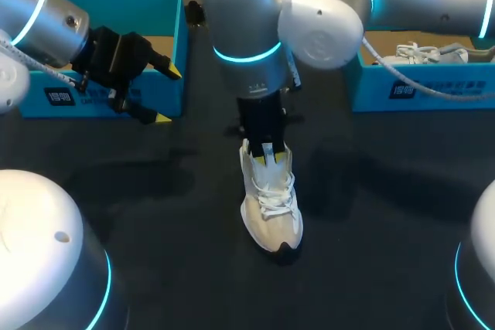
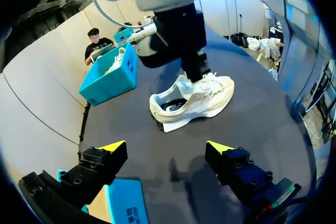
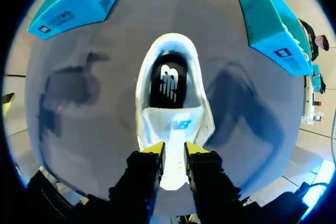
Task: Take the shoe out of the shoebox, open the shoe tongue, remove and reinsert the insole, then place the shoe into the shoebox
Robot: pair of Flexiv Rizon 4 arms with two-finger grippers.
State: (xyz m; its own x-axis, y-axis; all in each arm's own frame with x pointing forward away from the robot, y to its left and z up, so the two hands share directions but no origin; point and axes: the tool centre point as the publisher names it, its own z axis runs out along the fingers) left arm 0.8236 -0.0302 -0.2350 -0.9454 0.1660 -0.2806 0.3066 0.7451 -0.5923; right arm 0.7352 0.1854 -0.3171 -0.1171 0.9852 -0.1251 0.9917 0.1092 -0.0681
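Observation:
A white lace-up shoe point(image 1: 271, 202) stands on the dark table near the middle, with its toe toward the front edge. My right gripper point(image 1: 267, 158) comes straight down onto the shoe and is shut on the tongue point(image 3: 173, 127), one yellow tip on each side of it. The black insole point(image 3: 168, 82) shows inside the shoe mouth, ahead of that gripper. My left gripper point(image 1: 168, 95) hovers open and empty beside the left blue shoebox point(image 1: 116, 102). In the left wrist view the shoe point(image 2: 212, 95) lies well ahead of the left gripper point(image 2: 165, 148).
A second blue shoebox point(image 1: 418, 86) stands at the back right with another white shoe point(image 1: 421, 53) inside. The left shoebox corner point(image 2: 123, 203) lies just under my left gripper. Dark bare tabletop point(image 1: 155, 191) surrounds the shoe.

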